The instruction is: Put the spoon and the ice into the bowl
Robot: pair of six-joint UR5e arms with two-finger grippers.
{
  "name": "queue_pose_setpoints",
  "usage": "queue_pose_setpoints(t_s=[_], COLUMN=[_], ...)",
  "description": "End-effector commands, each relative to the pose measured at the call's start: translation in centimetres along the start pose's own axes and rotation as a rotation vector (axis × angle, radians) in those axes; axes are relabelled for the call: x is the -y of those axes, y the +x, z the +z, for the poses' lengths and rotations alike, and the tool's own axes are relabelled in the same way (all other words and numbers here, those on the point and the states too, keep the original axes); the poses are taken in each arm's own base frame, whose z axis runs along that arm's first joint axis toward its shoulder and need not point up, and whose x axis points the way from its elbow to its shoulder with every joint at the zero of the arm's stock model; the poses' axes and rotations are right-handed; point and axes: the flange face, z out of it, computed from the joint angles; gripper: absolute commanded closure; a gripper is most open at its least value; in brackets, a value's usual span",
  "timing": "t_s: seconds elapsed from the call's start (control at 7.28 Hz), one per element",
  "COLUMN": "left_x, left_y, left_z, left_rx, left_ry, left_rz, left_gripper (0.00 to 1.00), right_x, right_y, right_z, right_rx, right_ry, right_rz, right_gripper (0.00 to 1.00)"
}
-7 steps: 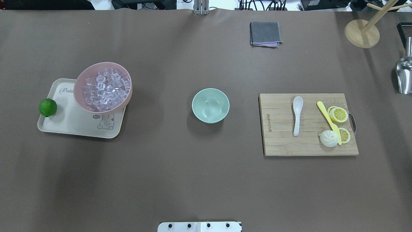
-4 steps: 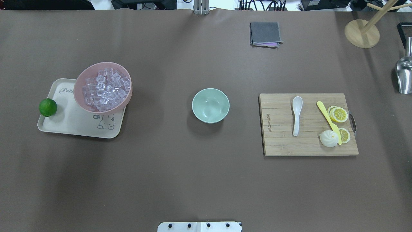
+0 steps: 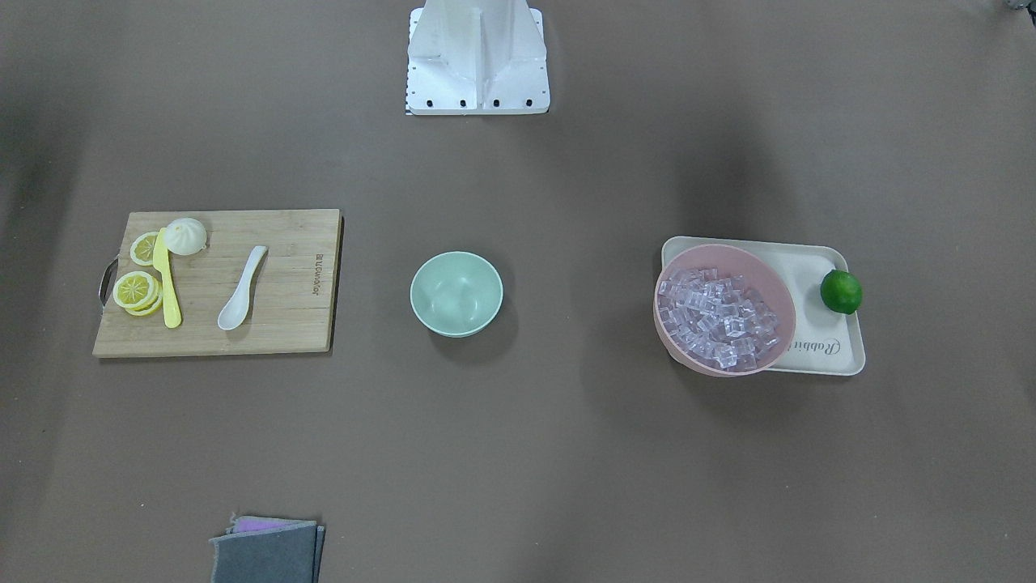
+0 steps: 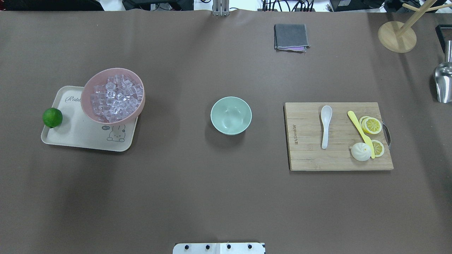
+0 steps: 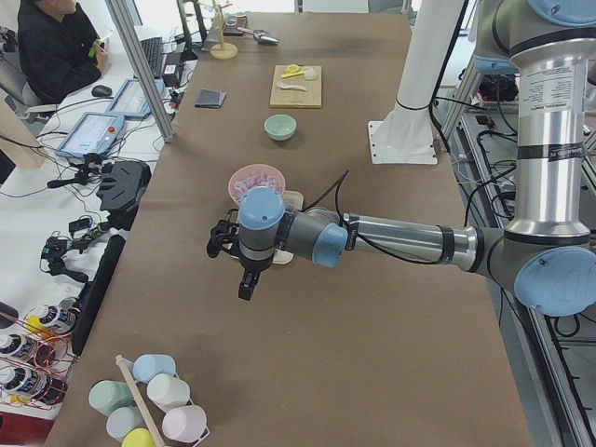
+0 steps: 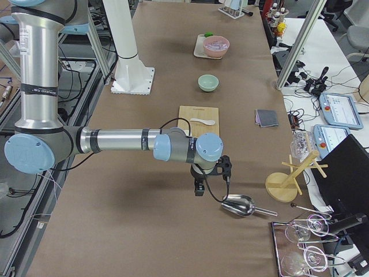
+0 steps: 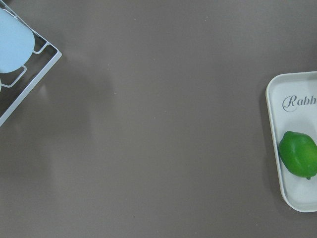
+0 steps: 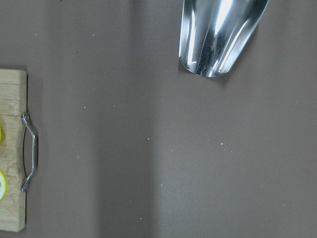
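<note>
Spoon (image 4: 325,126): glossy white, lying flat near the middle of the wooden cutting board (image 4: 307,151), scoop toward its far edge.
Ice (image 4: 114,98): clear cubes heaped in the pink bowl (image 4: 113,70).
Bowl (image 4: 231,120): mint-green, upright, at the centre of the bench (image 4: 212,197).

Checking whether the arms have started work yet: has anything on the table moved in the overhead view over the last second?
Nothing visibly changed. The small white soup spoon lies where it did on the wooden cutting board, the clear ice cubes remain in the pink bowl, and the mint-green bowl stays empty.
</note>
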Motion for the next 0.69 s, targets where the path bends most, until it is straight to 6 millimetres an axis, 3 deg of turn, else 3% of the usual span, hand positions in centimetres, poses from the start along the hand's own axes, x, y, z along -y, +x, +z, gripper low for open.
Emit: queue_pose_setpoints(t_s=[0.0, 0.14, 0.55], left_x=[0.9, 4.7, 6.1], left_y=[0.8, 3.4, 7.9], left_z=[-0.7, -2.8, -0.9], left_rx=[-0.004, -0.016, -0.067], left_ry=[0.018, 0.098, 0.112], left_rz=[-0.038, -0.033, -0.076], left_gripper=[0.02, 0.02, 0.02], right_x=[0.0, 0.0, 0.6], right_y=[0.0, 0.0, -0.6], right_z=[0.0, 0.0, -0.5], right_rx=[0.001, 0.001, 0.003], right_ry=[-0.002, -0.002, 0.011], right_rz=[0.002, 0.002, -0.010], right_gripper=[0.00, 0.00, 0.00])
